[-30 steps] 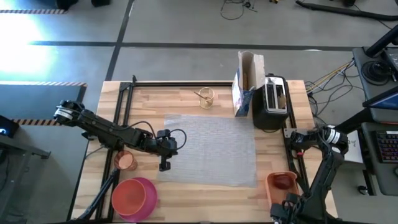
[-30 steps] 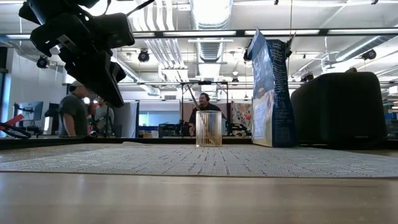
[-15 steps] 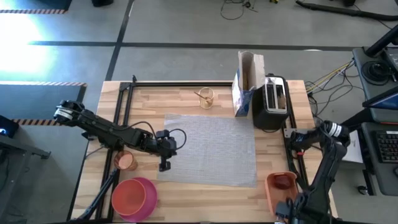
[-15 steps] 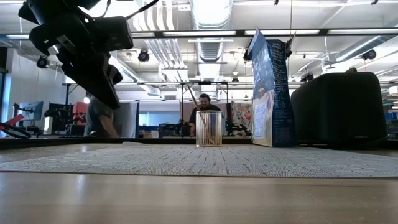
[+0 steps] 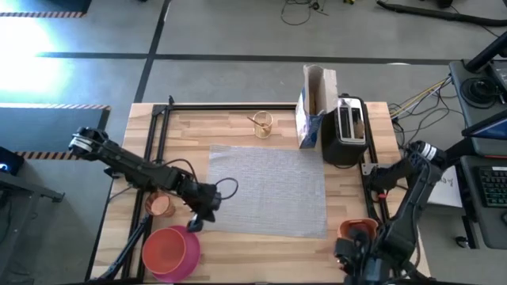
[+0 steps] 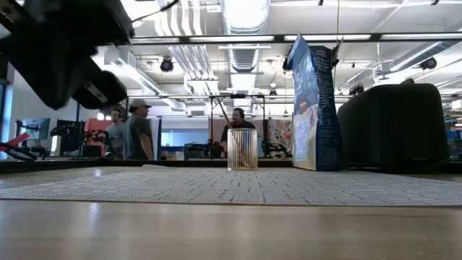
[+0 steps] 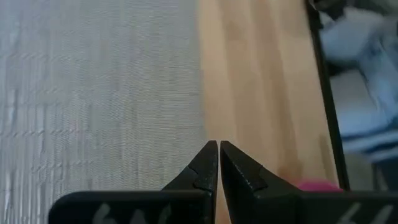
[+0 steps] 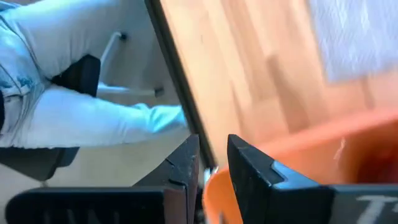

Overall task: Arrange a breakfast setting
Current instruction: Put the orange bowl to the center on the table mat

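Located pink plate (image 5: pixel 170 249) at 7 o'clock on desk (image 5: pixel 238 127), beside grey placemat (image 5: pixel 269 190). Noted left gripper (image 5: pixel 196 225) fingers clenched, empty, near plate; right gripper (image 8: pixel 212 149) fingers above orange tray (image 8: pixel 323 155) rim. Judged plate rigid, smooth, breakable; recommended rim hold.

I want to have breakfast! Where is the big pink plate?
In the high view the pink plate sits at the table's near-left corner, an orange bowl inside it, just off the grey placemat and below the small orange cup.
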